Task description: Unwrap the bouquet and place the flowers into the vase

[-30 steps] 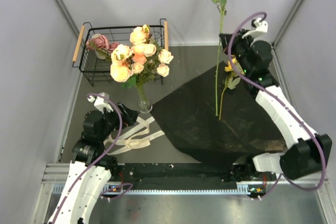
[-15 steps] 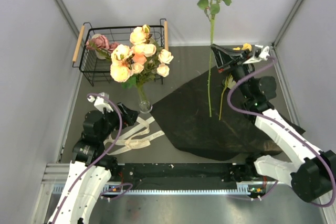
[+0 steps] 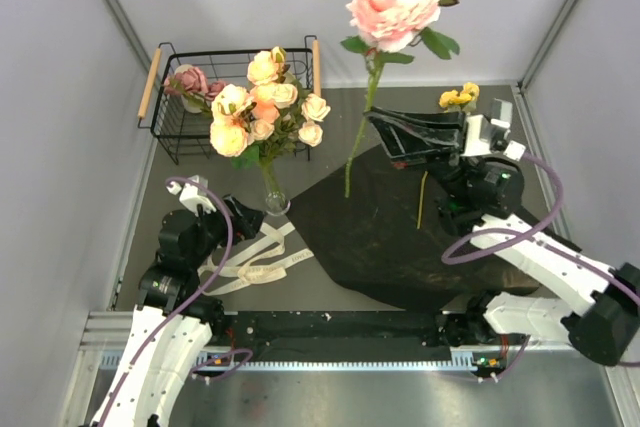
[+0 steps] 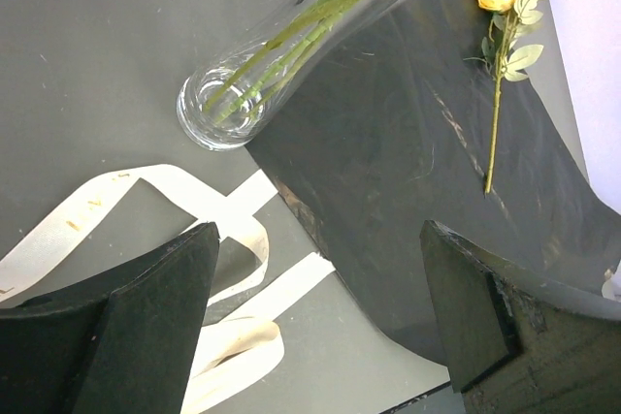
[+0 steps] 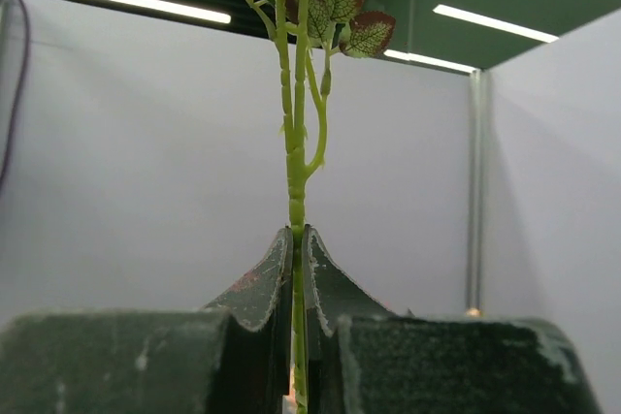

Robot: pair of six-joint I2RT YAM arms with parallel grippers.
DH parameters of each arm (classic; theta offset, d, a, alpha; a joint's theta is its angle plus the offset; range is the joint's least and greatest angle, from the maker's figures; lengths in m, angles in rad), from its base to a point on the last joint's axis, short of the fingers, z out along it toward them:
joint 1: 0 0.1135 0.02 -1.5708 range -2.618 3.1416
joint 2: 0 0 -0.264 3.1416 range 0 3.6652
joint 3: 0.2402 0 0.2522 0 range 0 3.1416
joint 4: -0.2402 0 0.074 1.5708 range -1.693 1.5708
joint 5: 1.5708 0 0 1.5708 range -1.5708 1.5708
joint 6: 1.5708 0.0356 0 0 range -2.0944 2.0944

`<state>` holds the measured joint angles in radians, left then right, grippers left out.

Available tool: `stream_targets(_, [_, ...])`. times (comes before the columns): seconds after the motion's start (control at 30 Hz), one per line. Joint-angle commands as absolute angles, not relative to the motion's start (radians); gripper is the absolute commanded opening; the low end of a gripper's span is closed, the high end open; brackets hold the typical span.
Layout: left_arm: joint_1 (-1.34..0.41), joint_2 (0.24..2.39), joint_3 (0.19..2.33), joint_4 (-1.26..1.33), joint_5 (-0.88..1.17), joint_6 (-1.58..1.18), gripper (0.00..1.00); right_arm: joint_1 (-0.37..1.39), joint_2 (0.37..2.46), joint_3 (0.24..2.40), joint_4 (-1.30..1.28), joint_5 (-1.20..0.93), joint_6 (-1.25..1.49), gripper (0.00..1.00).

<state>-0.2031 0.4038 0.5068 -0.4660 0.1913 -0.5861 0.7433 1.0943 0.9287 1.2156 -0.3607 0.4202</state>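
Observation:
My right gripper (image 3: 371,123) is shut on the green stem of a pink rose (image 3: 392,7) and holds it upright, high above the table. In the right wrist view the stem (image 5: 296,172) is pinched between the closed fingertips of the right gripper (image 5: 299,237). The clear glass vase (image 3: 274,199) stands left of centre and holds several peach and yellow flowers (image 3: 262,107). My left gripper (image 4: 320,239) hangs open over the cream ribbon (image 4: 218,239), near the vase (image 4: 218,109). The bouquet's black paper (image 3: 400,237) lies spread flat, with a yellow flower (image 3: 455,98) on it.
A black wire basket (image 3: 170,137) with wooden handles stands at the back left, with a mauve rose (image 3: 190,79) inside. Grey walls close the table in on three sides. The loose ribbon (image 3: 255,259) lies between the left arm and the paper.
The right arm has swung left and lifted the pink rose closer to the camera, and the bloom now sits nearer the vase side. The left arm has not moved.

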Motion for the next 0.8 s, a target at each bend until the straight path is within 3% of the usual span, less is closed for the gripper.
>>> stream_targets(0.0, [-0.204,0.402,0.523,-0.411,0.204,-0.603,0.9,0.834,1.262,1.075,1.394,-0.423,0.449,0.0])
stream_targets(0.37, [-0.204,0.373,0.548,-0.463,0.18,-0.598,0.9,0.951,1.616,1.409,1.513,-0.413,0.496,0.0])
stream_targets(0.77, [-0.204,0.391,0.557,-0.451,0.179,-0.594,0.9,0.979,1.724,1.557,1.424,-0.439,0.347,0.0])
